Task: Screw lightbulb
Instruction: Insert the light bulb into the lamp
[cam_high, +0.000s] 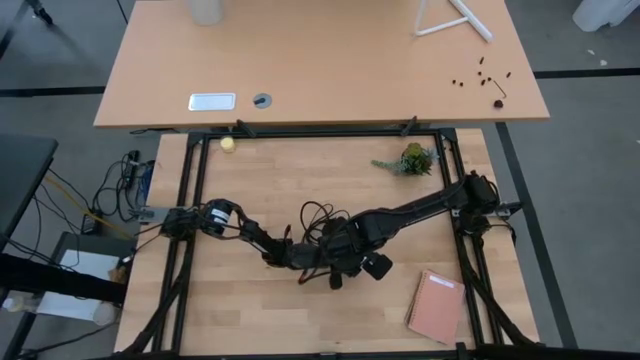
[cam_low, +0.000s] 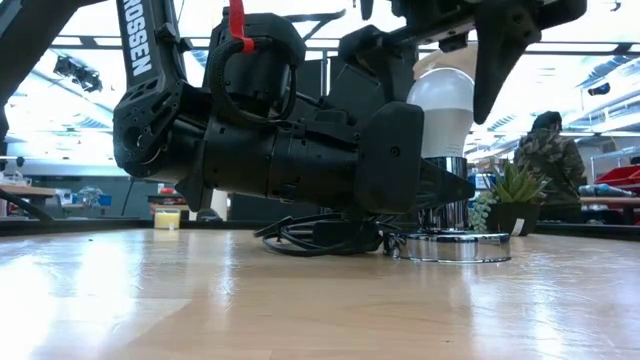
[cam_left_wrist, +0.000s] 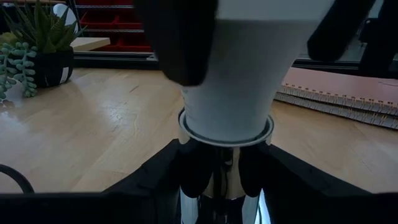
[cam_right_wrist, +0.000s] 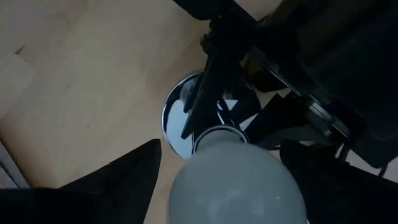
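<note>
The white frosted lightbulb (cam_low: 445, 100) stands upright with its base in the chrome stem of the round silver socket disc (cam_low: 455, 246), which rests flat on the table. My left gripper (cam_low: 450, 190) lies level just above the table and is shut on the stem below the bulb. My right gripper (cam_right_wrist: 233, 180) comes down from above and is shut on the bulb's wide upper part. In the high view both grippers meet near the table's middle (cam_high: 345, 260). The socket's black cord (cam_high: 315, 215) lies coiled behind. My left gripper pinches the socket's chrome stem (cam_left_wrist: 221, 196) between its two fingers, just under the bulb's collar. The fingers come in level, from the table's left, across the upright stem. The socket disc stays flat on the table. My right gripper holds the bulb's rounded glass (cam_right_wrist: 236, 186) between its two fingers (cam_left_wrist: 180, 43), one on each side. The fingers come from above, pointing down. The bulb stands upright with its base in the socket stem.
A small potted plant (cam_high: 413, 158) stands at the back right and a pink notebook (cam_high: 437, 305) lies at the front right. A small yellow thing (cam_high: 228, 144) sits at the back left. A person (cam_low: 545, 150) shows in the room beyond.
</note>
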